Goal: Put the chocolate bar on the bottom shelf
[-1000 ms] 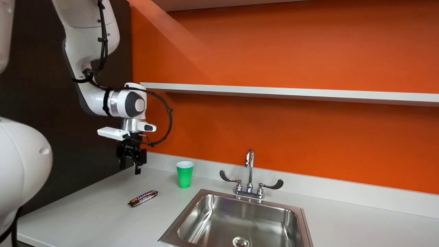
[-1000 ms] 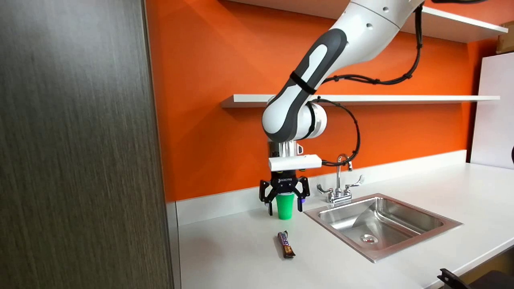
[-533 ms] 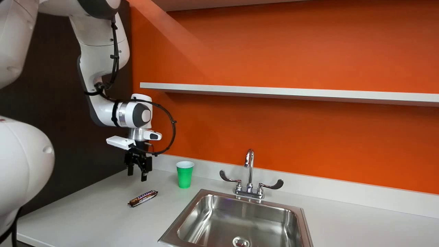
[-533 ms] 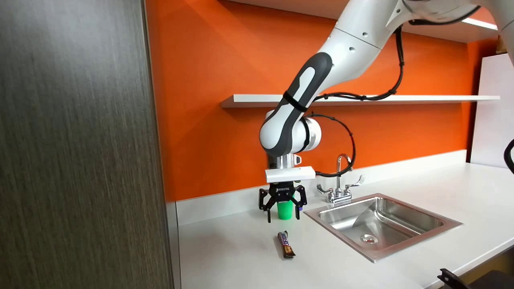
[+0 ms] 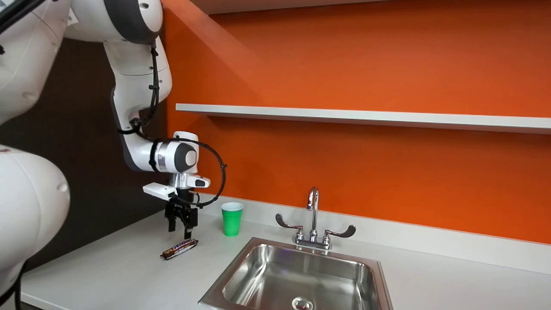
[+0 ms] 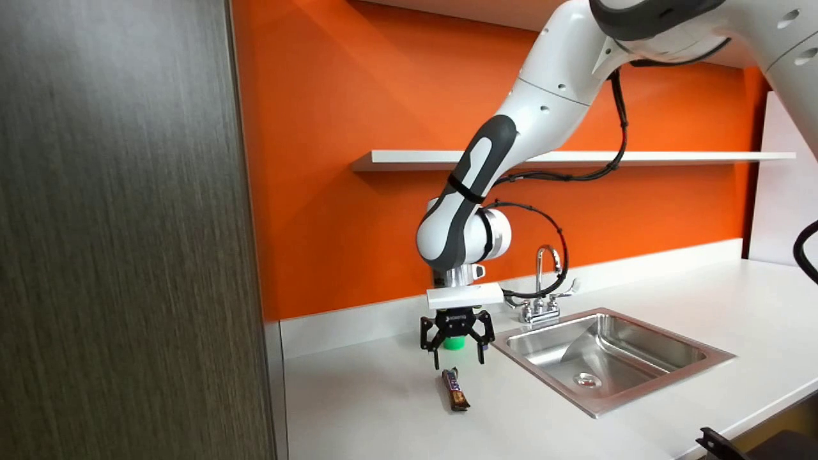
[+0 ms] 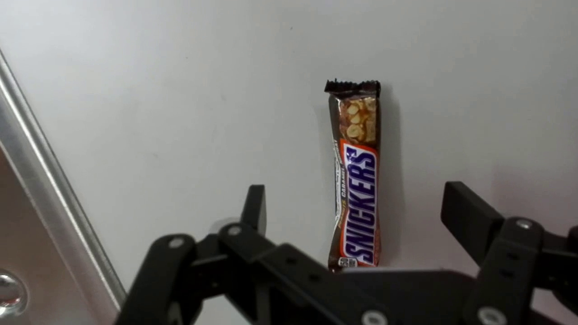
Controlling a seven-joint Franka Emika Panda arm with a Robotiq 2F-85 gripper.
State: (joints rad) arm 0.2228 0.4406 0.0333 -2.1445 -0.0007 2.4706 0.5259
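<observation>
The chocolate bar point(image 5: 179, 249) is a dark brown Snickers bar lying flat on the grey countertop; it also shows in an exterior view point(image 6: 455, 390). In the wrist view the bar point(image 7: 359, 180) runs upright in the picture, between the open fingers, its lower end hidden behind the gripper's body. My gripper point(image 5: 180, 231) points down, open and empty, a little above the countertop, near the bar's far end. It also shows in an exterior view point(image 6: 459, 362) and the wrist view point(image 7: 354, 192). The bottom shelf point(image 5: 361, 115), a pale ledge on the orange wall, shows in both exterior views point(image 6: 690, 156).
A green cup point(image 5: 232, 221) stands behind the bar near the wall, partly hidden by the gripper in an exterior view point(image 6: 454, 344). A steel sink point(image 5: 232, 267) with a faucet point(image 5: 314, 215) lies to its side. A dark cabinet panel point(image 6: 128, 230) bounds the counter.
My gripper has come down toward the countertop and closer to the chocolate bar, staying open. The bar and the green cup have not moved.
</observation>
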